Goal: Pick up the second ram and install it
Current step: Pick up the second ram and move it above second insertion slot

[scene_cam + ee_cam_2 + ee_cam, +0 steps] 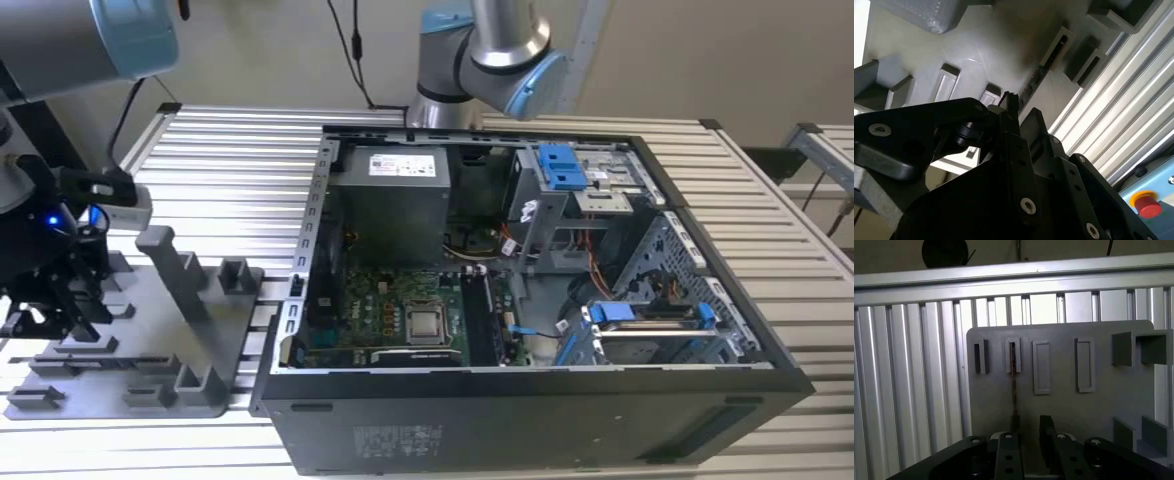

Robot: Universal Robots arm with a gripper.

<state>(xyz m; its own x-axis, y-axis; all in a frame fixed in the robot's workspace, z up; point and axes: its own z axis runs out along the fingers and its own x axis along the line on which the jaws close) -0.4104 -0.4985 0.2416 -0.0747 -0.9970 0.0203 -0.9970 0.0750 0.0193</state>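
Hovering over grey tray (1104, 405), parted pincer (1030, 437) beside second ram (1014, 385).

Gripper (56, 300) was matte black, with a small blue light (54, 218) glowing just above it. Tray (147, 350) was plain mid-grey all over. Table (227, 160) was silver, ribbed in parallel stripes. Ram (1014, 385) read as a thin dark brown line. Case (534, 430) was black. Board (380, 305) was green with a silver chip (427, 323). Latches (561, 165) were bright blue. Arm (501, 40) was silver with pale blue caps. Button (1144, 202) was red on a yellow base.
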